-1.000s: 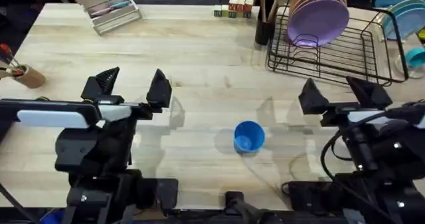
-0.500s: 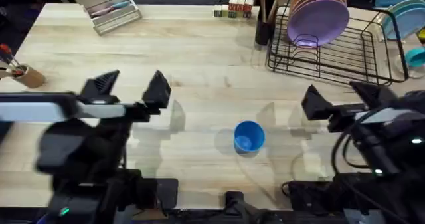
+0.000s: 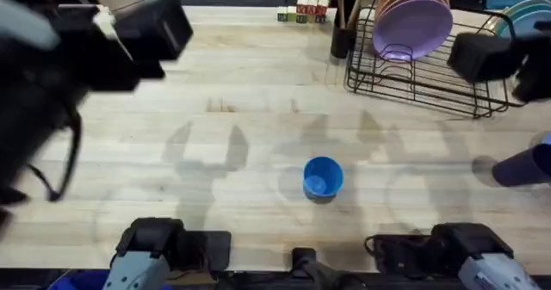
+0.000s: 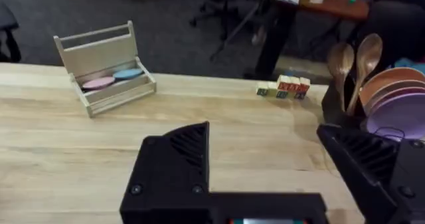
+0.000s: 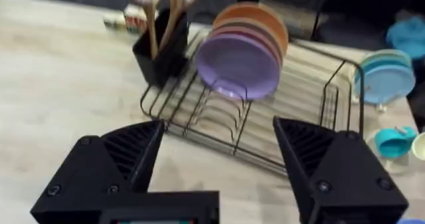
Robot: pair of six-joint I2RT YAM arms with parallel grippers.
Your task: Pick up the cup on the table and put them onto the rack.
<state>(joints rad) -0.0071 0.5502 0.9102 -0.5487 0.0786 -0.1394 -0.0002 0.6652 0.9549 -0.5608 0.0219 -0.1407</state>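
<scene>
The cup (image 3: 323,176) stands upright, mouth up, on the bare worktop (image 3: 258,83) near its front edge, apart from everything else. Being round, it has no long axis to align to; any approach heading serves. In the wrist views both grippers are raised and facing the far side of the worktop, so the cup lies below and behind each of them, towards the arm bases. The left gripper (image 4: 265,164) has its black fingers spread wide with nothing between them; the right gripper (image 5: 219,171) is likewise spread and empty. The rack (image 5: 265,124) sits directly ahead of the right gripper, holding purple and orange plates (image 5: 242,58) at one end with open wire bars beside them (the likely place for the cup, in my judgement). In the overhead view both arms show only as large dark blurred masses at the left and right edges, so which gripper is nearer the cup cannot be settled with confidence; the right arm is on the rack's side, which favours it.
</scene>
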